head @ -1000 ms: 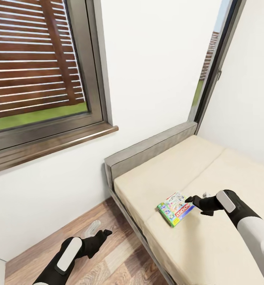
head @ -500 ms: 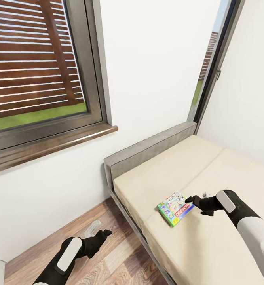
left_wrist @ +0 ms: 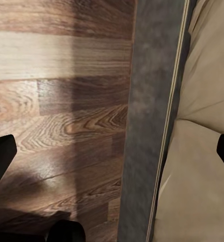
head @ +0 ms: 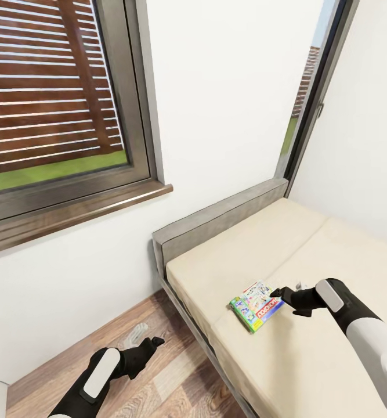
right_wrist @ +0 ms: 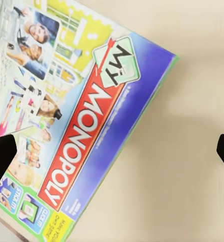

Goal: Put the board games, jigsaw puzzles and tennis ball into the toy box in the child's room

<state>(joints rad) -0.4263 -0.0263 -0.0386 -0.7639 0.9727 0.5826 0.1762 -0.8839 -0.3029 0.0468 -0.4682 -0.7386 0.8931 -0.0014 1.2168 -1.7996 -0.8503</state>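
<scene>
A green-edged Monopoly board game (head: 254,306) lies flat on the beige sheet of the bed (head: 309,371), near the bed's left edge. My right gripper (head: 281,294) hovers just at the box's right end and is open. In the right wrist view the Monopoly box (right_wrist: 86,116) lies under one dark fingertip (right_wrist: 1,159), and the other fingertip is over bare sheet. My left gripper (head: 154,342) hangs open and empty low over the wood floor beside the bed. The left wrist view looks down on the grey bed frame (left_wrist: 147,126).
A low grey headboard (head: 216,217) stands against the white wall. A large dark-framed window (head: 60,116) with a sill is at the left, and a tall narrow window (head: 312,98) sits in the corner. Wood-plank floor (head: 158,389) runs along the bed's left side.
</scene>
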